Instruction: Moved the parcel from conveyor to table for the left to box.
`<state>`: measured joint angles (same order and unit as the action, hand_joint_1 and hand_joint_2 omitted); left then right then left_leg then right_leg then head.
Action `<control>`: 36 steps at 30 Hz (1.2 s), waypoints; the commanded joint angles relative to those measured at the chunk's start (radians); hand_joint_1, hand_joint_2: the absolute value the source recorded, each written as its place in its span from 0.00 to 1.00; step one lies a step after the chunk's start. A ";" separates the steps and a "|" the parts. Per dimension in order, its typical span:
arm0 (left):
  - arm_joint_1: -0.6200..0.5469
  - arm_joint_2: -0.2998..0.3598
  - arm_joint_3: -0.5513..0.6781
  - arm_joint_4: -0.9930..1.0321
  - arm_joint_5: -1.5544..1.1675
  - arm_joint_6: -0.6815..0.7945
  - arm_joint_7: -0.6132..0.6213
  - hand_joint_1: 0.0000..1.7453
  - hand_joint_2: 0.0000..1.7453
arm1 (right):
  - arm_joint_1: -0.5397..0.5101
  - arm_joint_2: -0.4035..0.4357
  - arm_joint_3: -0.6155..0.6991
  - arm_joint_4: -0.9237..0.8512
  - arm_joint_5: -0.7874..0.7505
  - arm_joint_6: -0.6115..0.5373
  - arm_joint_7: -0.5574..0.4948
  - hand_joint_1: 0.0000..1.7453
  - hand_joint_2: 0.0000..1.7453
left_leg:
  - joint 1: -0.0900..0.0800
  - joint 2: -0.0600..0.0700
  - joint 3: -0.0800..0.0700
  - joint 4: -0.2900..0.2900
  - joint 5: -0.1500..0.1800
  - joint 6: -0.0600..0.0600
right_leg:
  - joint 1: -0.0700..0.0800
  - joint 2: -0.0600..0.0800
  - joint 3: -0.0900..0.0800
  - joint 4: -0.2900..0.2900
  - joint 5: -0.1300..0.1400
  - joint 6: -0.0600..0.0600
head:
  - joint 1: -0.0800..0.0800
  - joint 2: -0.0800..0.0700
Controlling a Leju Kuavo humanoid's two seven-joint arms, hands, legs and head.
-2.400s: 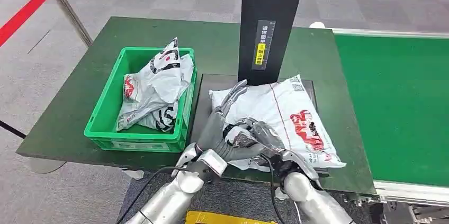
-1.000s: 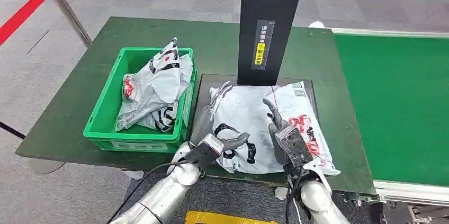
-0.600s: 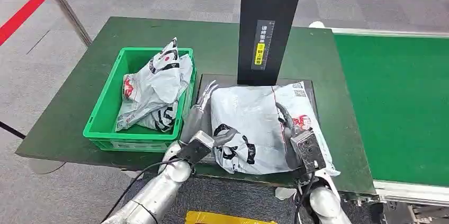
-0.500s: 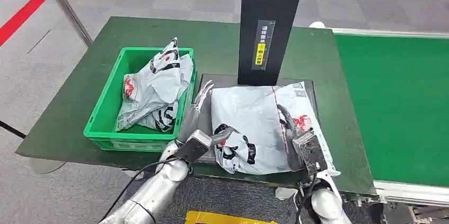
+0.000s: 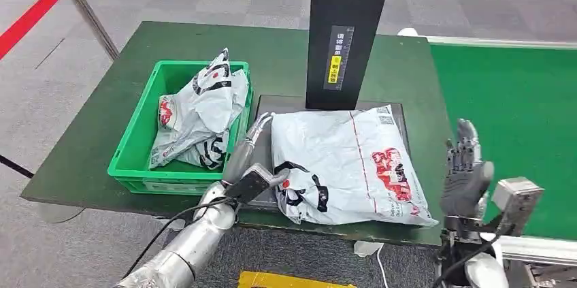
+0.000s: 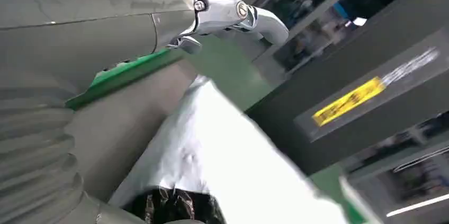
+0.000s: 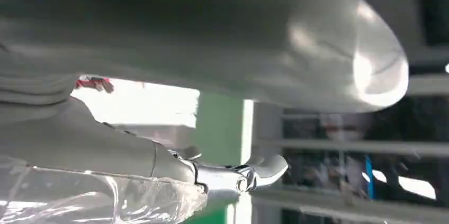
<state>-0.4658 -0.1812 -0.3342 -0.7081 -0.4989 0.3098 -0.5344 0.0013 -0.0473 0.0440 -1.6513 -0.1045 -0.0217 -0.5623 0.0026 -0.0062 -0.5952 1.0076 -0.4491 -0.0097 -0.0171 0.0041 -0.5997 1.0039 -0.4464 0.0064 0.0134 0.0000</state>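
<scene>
Parcel [image 5: 347, 162], a white plastic mailer with red and black print, is laid flat on the dark plate [image 5: 286, 103] of the green tabletop [image 5: 122, 104], just in front of the black column [image 5: 343, 29]. The left hand [image 5: 246, 155] is placed at the parcel's left edge, between it and the green crate [image 5: 133, 148]; its fingers are stretched out and apart, and nothing is held. The right hand [image 5: 465, 172] is raised to the right of the parcel, well apart from it, near the green conveyor [image 5: 510, 118], with fingers straight, spread and empty. In the crate, other white mailers [image 5: 197, 114] are piled.
</scene>
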 commanded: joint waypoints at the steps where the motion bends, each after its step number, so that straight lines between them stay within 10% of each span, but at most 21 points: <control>1: -0.051 -0.031 0.020 0.174 -0.011 -0.002 -0.001 0.00 1.00 | 0.019 0.071 -0.188 -0.049 -0.013 0.036 -0.002 0.00 0.00 | 0.000 -0.001 0.001 0.000 0.000 0.000 | 0.000 -0.002 0.002 -0.001 -0.001 0.000 | 0.000 0.000; 13: -0.048 -0.060 0.004 0.314 -0.032 -0.023 0.012 0.00 1.00 | 0.065 0.070 -0.198 0.000 -0.017 0.044 -0.018 0.00 0.00 | 0.001 0.000 0.003 -0.001 0.000 0.000 | 0.001 -0.001 0.004 -0.002 0.000 0.000 | 0.000 0.000; 14: -0.046 -0.061 0.003 0.316 -0.033 -0.024 0.012 0.00 1.00 | 0.065 0.071 -0.197 0.001 -0.017 0.044 -0.018 0.00 1.00 | 0.000 0.000 0.003 -0.001 0.000 0.000 | 0.001 -0.001 0.003 -0.001 0.000 0.000 | 0.000 0.000; 26: -0.050 -0.054 -0.050 0.352 -0.099 -0.057 0.028 0.00 1.00 | 0.027 0.063 -0.145 0.049 -0.013 0.053 -0.003 0.00 1.00 | 0.001 0.002 0.005 -0.002 0.000 0.000 | 0.001 0.001 0.006 -0.003 0.000 0.000 | 0.000 0.000; 27: -0.053 -0.052 -0.053 0.355 -0.102 -0.064 0.029 0.00 1.00 | 0.028 0.063 -0.141 0.052 -0.012 0.054 -0.003 0.00 0.00 | 0.001 0.002 0.004 -0.002 0.000 0.000 | 0.001 0.001 0.005 -0.002 0.000 0.000 | 0.000 0.000; 36: -0.074 -0.040 -0.079 0.375 -0.140 -0.078 0.071 0.00 1.00 | 0.051 0.082 -0.125 0.025 -0.012 0.061 0.000 0.00 0.00 | 0.001 0.001 0.005 -0.002 0.000 0.000 | 0.001 -0.001 0.007 -0.002 0.000 -0.001 | 0.000 0.000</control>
<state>-0.5082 -0.2491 -0.3380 -0.4253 -0.6096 0.2434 -0.4963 0.0665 0.0050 -0.1057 -1.6670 -0.1133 0.0343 -0.5699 0.0027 -0.0083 -0.5935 1.0075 -0.4487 -0.0089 -0.0171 0.0010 -0.5956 1.0040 -0.4466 0.0066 0.0134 0.0000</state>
